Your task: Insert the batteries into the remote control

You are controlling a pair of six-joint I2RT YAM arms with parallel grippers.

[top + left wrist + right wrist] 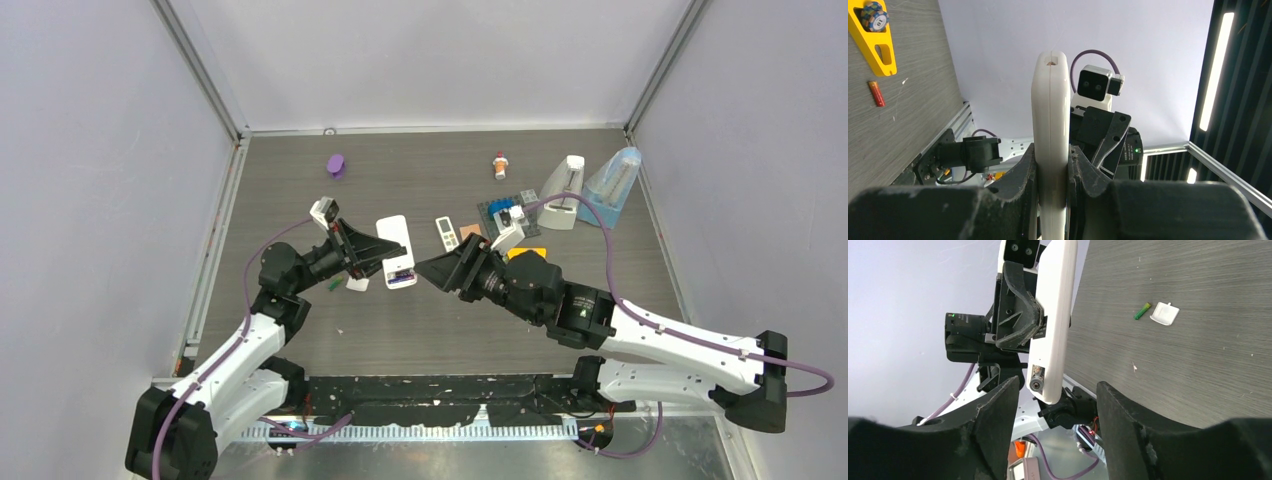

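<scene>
- Right wrist: I see the remote [1055, 315] held up off the table [1198, 365] and turned edge-on. Its open bay is at the near end, with one dark, silver-tipped battery [1036, 374] seated inside.
- A green battery [1142, 311] lies on the table just beside a loose white cover [1165, 313], both well apart from the remote.
- Left wrist: a red battery [876, 93] lies alone on the table near a yellow tool [863, 35].
- The tool carries a poker chip [873, 16] marked "10", the only writing I can read; I can make out no lettering on the remote.
- The left claw [1052, 155] is clamped on the remote's two flat faces, about mid-length.
- In the top view its arm bends up from the base and reaches forward and right, with the wrist rolled so the remote lies flat.
- The right claw [1058, 385] is spread wide and grips nothing. It faces the remote's bay end without touching it.
- Top view: the right arm stretches low across the table from the right and points left, so the two claws meet nearly tip to tip near the middle.
</scene>
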